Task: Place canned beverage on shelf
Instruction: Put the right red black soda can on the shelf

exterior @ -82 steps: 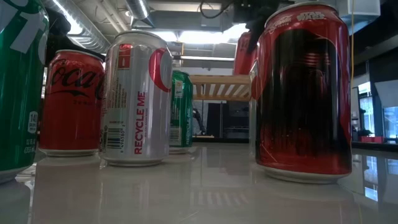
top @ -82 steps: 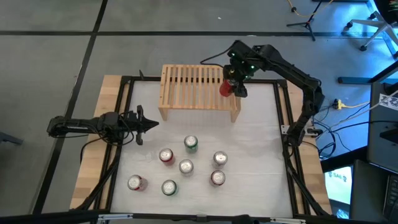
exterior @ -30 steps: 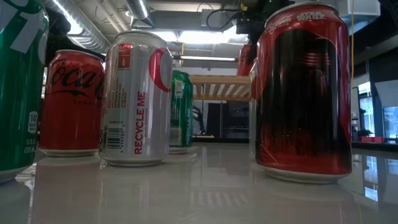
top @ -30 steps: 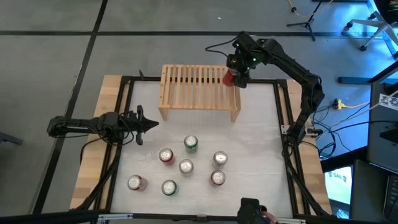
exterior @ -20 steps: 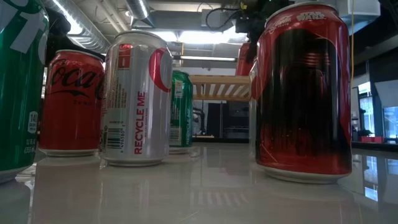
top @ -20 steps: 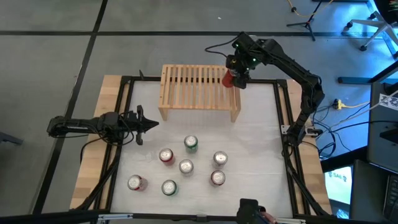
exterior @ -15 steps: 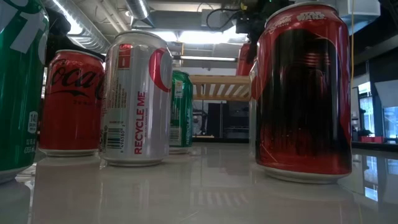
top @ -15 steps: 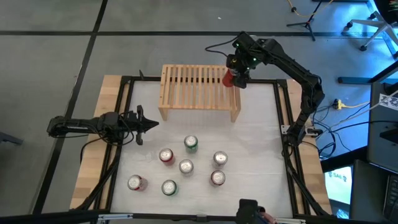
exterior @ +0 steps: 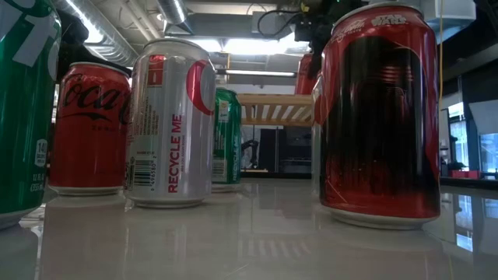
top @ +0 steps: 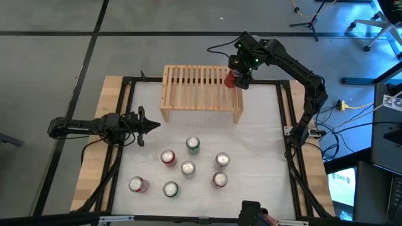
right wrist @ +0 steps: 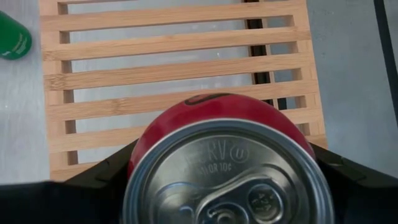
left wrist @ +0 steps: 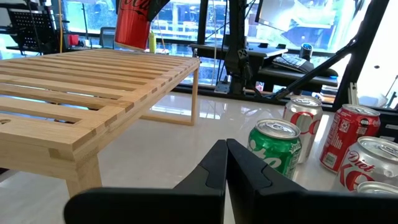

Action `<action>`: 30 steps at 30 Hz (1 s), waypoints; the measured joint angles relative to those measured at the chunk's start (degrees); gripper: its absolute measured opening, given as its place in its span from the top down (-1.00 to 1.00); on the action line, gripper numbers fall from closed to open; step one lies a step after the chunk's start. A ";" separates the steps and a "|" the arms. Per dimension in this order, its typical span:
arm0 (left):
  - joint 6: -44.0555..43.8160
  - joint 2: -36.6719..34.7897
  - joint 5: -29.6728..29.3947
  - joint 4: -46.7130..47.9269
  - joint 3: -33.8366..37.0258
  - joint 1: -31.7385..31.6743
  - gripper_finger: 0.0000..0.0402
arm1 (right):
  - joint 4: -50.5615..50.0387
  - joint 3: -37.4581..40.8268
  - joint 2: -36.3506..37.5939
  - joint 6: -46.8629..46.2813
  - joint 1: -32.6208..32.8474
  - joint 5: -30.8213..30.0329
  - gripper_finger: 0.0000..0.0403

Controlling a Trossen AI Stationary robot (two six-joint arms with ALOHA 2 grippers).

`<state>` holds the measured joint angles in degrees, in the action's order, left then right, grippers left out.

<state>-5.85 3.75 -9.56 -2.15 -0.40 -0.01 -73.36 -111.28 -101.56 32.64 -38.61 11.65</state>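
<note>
Compared with the earliest high view, the right gripper (top: 236, 78) has moved from the front right part of the shelf (top: 198, 88) to its back right corner, and over the last second it has not changed place. Its jaws are closed around a red can (top: 230, 78), which it holds upright from above. In the left wrist view this can (left wrist: 134, 26) is close over the slats at the far corner; its top is cut off by the picture edge, and whether its base touches the wood cannot be told. In the low view a big dark red can (exterior: 379, 117) stands in front and hides most of the gripper and the held can. The left gripper (top: 147, 125) waits at the left side of the table, its fingers (left wrist: 242, 168) pressed together and empty, as before. Seven other cans stand in a loose group on the white table (top: 260, 141) in front of the shelf, among them a green can (top: 193, 145). The shelf top carries nothing else.
</note>
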 joint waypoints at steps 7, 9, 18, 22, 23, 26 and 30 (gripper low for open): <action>0.00 0.00 0.00 0.00 0.00 0.00 1.00 | 0.02 0.00 0.00 0.22 0.00 -0.01 -0.54; 0.01 0.00 0.00 0.00 -0.01 -0.02 1.00 | 0.02 0.00 0.00 0.22 0.00 -0.01 -0.59; 0.00 -0.02 0.00 -0.02 -0.01 -0.01 1.00 | 0.56 -0.02 0.09 0.31 0.00 0.01 -0.83; 0.00 -0.01 0.00 -0.01 -0.01 -0.02 1.00 | 0.75 -0.02 0.09 0.31 0.00 -0.01 -0.84; 0.00 -0.02 0.00 0.00 -0.02 -0.02 1.00 | 0.86 -0.02 0.09 0.31 0.00 -0.01 -0.84; 0.00 -0.02 0.00 0.00 0.00 -0.02 1.00 | 1.47 -0.02 0.09 0.31 0.00 -0.03 -0.84; 0.01 -0.01 0.00 0.00 -0.01 0.00 1.00 | 1.53 -0.02 0.09 0.29 0.00 -1.39 -0.84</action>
<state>-5.84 3.74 -9.56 -2.15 -0.42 -0.01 -71.83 -111.31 -101.47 32.94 -38.61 10.25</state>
